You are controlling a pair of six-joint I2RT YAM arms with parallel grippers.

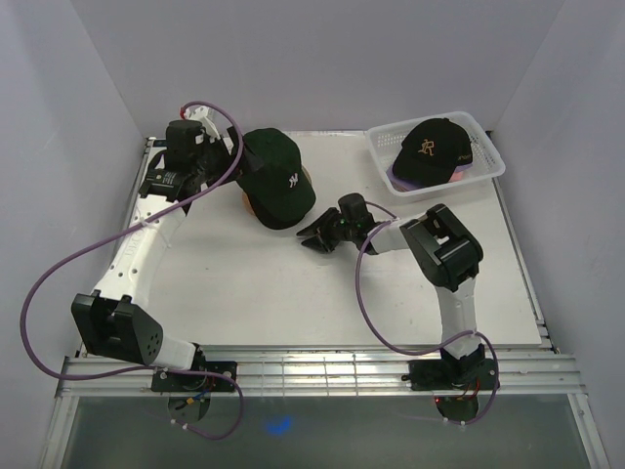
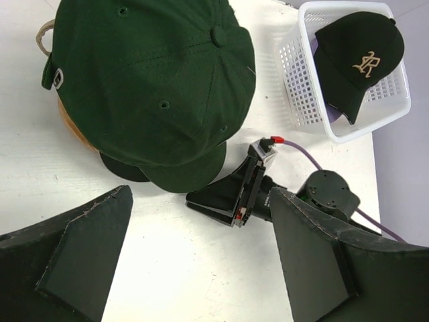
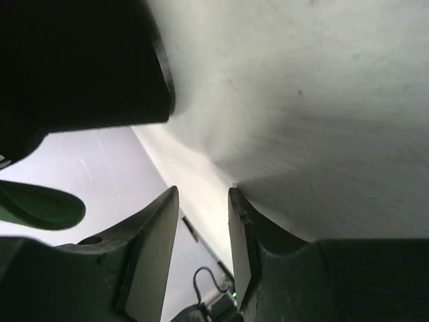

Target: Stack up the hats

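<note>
A dark green cap (image 1: 278, 176) (image 2: 151, 80) sits on top of a black cap (image 2: 124, 172) on a tan cap at the back left of the table. Another black cap with a gold logo (image 1: 435, 147) (image 2: 358, 57) lies uppermost in the white basket (image 1: 488, 164), with lavender fabric (image 2: 334, 114) showing under it. My left gripper (image 1: 234, 156) (image 2: 201, 268) hovers open beside the green cap, holding nothing. My right gripper (image 1: 309, 237) (image 3: 203, 228) lies low on the table just right of the stack's brims, its jaws slightly apart and empty.
The basket (image 2: 301, 94) stands at the back right corner. White walls close the table on three sides. A purple cable (image 1: 366, 293) loops from the right arm over the table, and another (image 1: 39, 293) hangs left of the left arm.
</note>
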